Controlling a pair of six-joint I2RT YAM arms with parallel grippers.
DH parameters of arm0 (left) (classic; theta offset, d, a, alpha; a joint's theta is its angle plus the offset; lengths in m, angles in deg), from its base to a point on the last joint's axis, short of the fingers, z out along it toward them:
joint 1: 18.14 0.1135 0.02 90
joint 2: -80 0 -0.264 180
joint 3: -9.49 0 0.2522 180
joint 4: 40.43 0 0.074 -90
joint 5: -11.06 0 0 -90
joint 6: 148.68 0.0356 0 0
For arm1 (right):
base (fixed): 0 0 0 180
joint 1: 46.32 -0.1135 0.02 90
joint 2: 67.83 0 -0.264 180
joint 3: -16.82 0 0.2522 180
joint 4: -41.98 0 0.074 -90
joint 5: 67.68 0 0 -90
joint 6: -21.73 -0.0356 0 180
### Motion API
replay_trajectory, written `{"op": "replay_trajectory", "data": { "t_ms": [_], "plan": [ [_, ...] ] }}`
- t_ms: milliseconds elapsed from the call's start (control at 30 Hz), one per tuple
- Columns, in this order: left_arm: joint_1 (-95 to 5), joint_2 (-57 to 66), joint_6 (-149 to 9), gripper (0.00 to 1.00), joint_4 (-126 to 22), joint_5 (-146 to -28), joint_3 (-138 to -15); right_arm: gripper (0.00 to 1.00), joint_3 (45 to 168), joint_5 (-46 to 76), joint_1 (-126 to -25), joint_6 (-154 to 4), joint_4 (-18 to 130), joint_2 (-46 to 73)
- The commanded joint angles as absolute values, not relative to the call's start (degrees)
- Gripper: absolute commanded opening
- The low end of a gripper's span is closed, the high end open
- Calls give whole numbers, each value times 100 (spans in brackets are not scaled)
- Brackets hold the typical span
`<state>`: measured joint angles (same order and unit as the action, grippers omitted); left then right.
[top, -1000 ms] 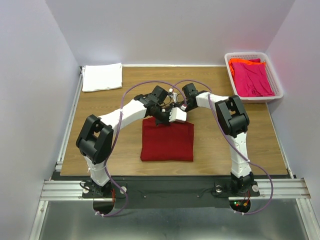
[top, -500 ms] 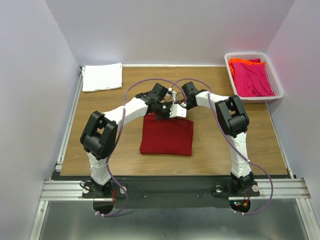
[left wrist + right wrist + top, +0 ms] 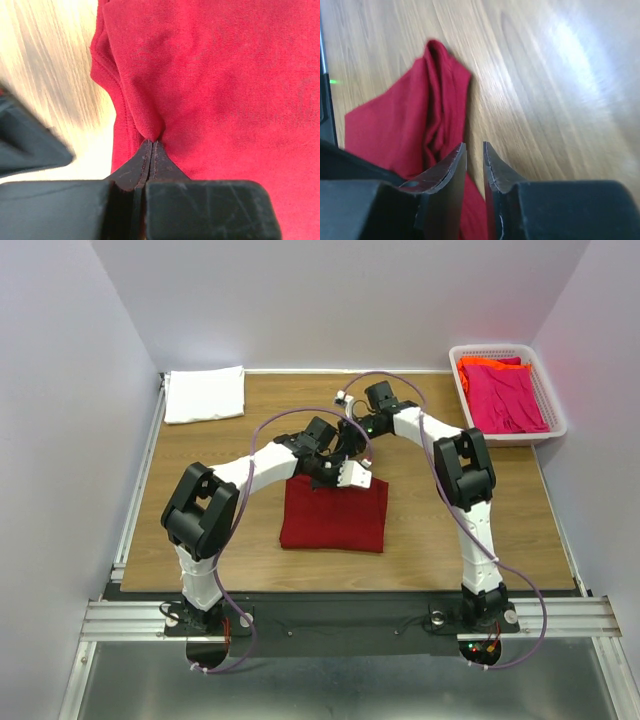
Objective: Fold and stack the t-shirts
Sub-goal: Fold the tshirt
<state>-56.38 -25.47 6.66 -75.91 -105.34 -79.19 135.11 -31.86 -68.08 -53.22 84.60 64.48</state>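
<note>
Folded dark red cloth t-shirt lies mid-frame on the wooden table. Your left gripper is clamped on a ridge at its upper edge. Your right gripper is slightly parted and empty just beside it. Risk: a one-sided pull likely skews or opens the fold.

White arms, black joints, purple cables

Lab cell: white partition walls, aluminium mounting rail.
</note>
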Motion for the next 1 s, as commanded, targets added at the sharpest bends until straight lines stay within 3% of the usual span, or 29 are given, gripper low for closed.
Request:
{"op": "replay_trajectory", "data": {
  "t_ms": [0, 467, 900, 967],
  "plan": [
    [-5682, -2117, 715, 0, -7467, -10558, -7986, 25, 13324, -3744, -6864, -5263, 8562, 6953],
    [-5647, -2046, 979, 0, -7230, -10021, -8416, 18, 12480, -5080, -6908, -5236, 8703, 7121],
    [-5471, -2512, 1110, 0, -6641, -10074, -8461, 18, 12514, -4888, -6899, -5060, 8756, 7068],
    [-5479, -2486, 1285, 0, -6676, -10205, -8217, 22, 12716, -4556, -6821, -5095, 8765, 7042]
  ]
}}
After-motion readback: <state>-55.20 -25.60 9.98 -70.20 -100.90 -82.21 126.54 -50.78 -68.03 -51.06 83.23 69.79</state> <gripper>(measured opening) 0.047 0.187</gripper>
